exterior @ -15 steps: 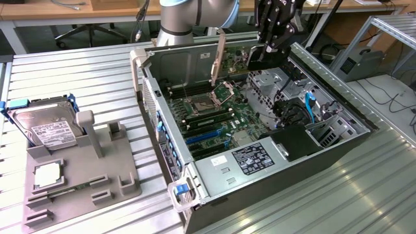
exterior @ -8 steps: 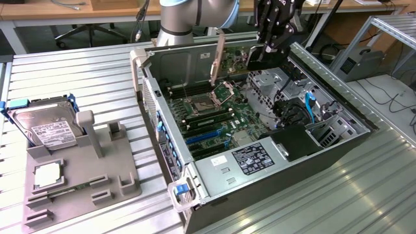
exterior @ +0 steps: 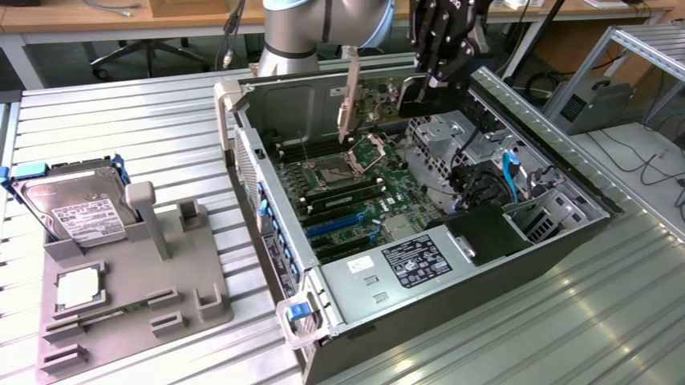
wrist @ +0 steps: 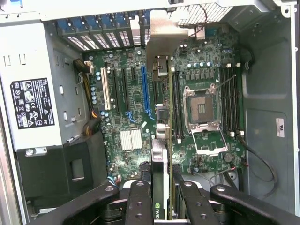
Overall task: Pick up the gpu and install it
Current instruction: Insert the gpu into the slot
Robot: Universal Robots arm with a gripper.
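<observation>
While the hand (exterior: 437, 76) hangs over the open computer case (exterior: 428, 337) on the worktop (exterior: 139, 120), it is closed on the gpu (exterior: 348, 96). It holds the card on edge above the motherboard (wrist: 133, 108), with the card's silver bracket (wrist: 164, 40) pointing toward the case's rear slot openings. From the wrist view the fingers (wrist: 138, 201) sit on either side of the gpu (wrist: 159, 159), pinching its thin body.

My worry is alignment. The card seems to hover nearer the memory slots (wrist: 176, 108) and the processor socket (wrist: 201, 110) than the long blue slot (wrist: 144, 93). If it comes down off line, its edge connector could hit the board or nearby parts instead of seating. The bracket could also catch on the rear wall if the card is tilted at all. Such a narrow grip may let the card twist under pressure. The loose black cables (wrist: 255, 159) near the case wall look far enough away not to snag. Off to the exterior view's left, the hard drive (exterior: 75, 204) and the small chip (exterior: 77, 287) sit on their grey holder (exterior: 150, 273), well out of the way.
</observation>
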